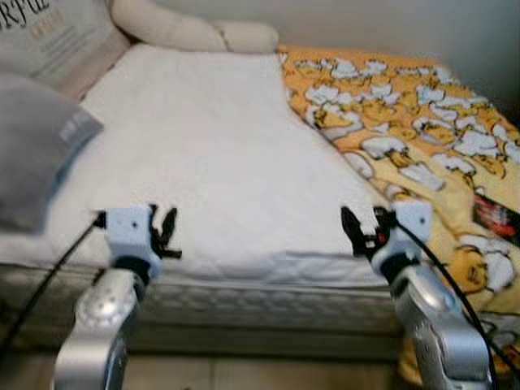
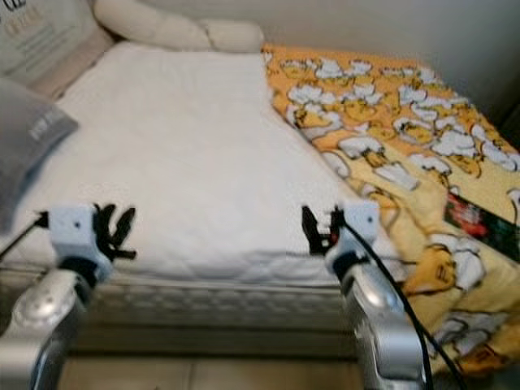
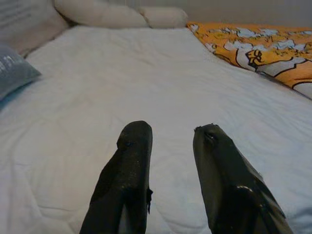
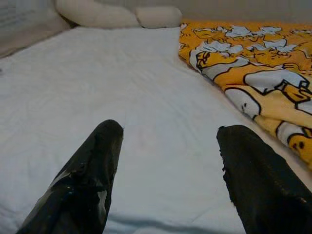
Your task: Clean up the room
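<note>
White mattress (image 1: 203, 162) lies half bare; the yellow duck blanket (image 1: 406, 130) is spread over its right side. Left gripper (image 1: 166, 231) and right gripper (image 1: 357, 231) hover at the near edge, fingers spread, empty. Soft, light, floppy cloth: I'd pinch its folded inner edge.

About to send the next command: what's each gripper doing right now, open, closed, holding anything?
Left gripper: open, holding nothing, over the white mattress near the bed's foot.
Right gripper: open, holding nothing, beside the yellow duck blanket.
</note>
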Robot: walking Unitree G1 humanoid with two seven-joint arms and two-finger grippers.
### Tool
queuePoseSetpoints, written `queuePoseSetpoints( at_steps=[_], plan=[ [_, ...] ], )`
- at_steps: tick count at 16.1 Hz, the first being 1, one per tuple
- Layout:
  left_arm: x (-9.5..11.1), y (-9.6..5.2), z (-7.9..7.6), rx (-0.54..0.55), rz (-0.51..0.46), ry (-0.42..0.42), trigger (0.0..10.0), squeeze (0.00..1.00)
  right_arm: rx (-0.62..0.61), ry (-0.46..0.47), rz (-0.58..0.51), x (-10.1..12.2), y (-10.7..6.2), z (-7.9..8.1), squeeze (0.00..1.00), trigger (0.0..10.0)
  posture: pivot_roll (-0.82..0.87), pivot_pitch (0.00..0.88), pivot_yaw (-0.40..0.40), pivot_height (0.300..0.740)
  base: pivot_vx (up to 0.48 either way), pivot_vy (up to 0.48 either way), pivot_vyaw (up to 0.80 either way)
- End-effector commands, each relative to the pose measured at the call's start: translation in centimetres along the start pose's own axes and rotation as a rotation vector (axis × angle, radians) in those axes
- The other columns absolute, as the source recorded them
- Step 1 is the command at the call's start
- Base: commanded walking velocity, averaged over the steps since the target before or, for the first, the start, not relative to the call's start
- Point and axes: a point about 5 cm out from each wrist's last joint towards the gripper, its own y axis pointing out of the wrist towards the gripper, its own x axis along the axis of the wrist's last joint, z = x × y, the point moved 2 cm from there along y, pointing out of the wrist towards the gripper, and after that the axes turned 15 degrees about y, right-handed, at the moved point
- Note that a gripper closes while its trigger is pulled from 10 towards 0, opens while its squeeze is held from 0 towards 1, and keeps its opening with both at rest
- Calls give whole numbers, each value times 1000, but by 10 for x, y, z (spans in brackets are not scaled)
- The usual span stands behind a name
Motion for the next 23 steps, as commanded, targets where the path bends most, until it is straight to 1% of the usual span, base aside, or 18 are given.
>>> queuePoseSetpoints(
  at_steps=[1, 4, 6, 8, 11, 13, 15, 16, 18, 20, 23],
  plan=[
    [0, 3, -7, -24, 6, 0, 10000, 63, -28, -4, 21, -5, -3, -9, 0, 10000, 51, 0, -32, 740, 0, -394, 0],
    [3, 3, -11, -55, 0, -3, 10000, 59, -56, 11, 20, -7, -7, -14, 0, 10000, 36, 0, -15, 740, 0, -391, 0],
    [6, 7, -10, -66, -7, 2, 10000, 63, -70, 7, 24, -8, -8, -18, 0, 10000, 27, 0, -5, 740, 0, -394, 0],
    [7, 9, -9, -63, -7, 2, 10000, 63, -79, 6, 25, -10, -10, -21, 0, 10000, 32, 0, -3, 740, 0, -396, 0],
    [3, 10, -8, -69, 5, 4, 10000, 63, -112, -7, 10, -7, -6, -26, 0, 10000, 12, 0, 6, 740, 0, -391, 0],
    [5, 12, -8, -70, 1, 6, 10000, 59, -120, 1, -4, -2, -4, -28, 0, 10000, 11, 0, 0, 740, 0, -394, 0],
    [5, 13, -8, -67, -1, 9, 10000, 63, -125, -7, -2, -2, -3, -30, 0, 10000, 17, 0, -6, 740, 0, -394, 0],
    [5, 14, -7, -63, -3, 10, 10000, 63, -102, -26, 0, -1, -1, -29, 0, 10000, 18, 0, -8, 740, 0, -394, 0],
    [6, 14, -7, -62, -4, 10, 10000, 63, -97, -20, -4, 0, 0, -27, 0, 10000, 16, 0, -9, 740, 0, -394, 0],
    [5, 15, -8, -63, -4, 10, 10000, 63, -91, -25, -3, 0, 1, -25, 0, 10000, 11, 0, -11, 740, 0, -396, 800],
    [4, 16, -9, -64, -3, 12, 10000, 63, -93, -25, -3, 0, 2, -26, 0, 10000, 10, 0, -10, 740, 0, -393, 800]
  ],
)
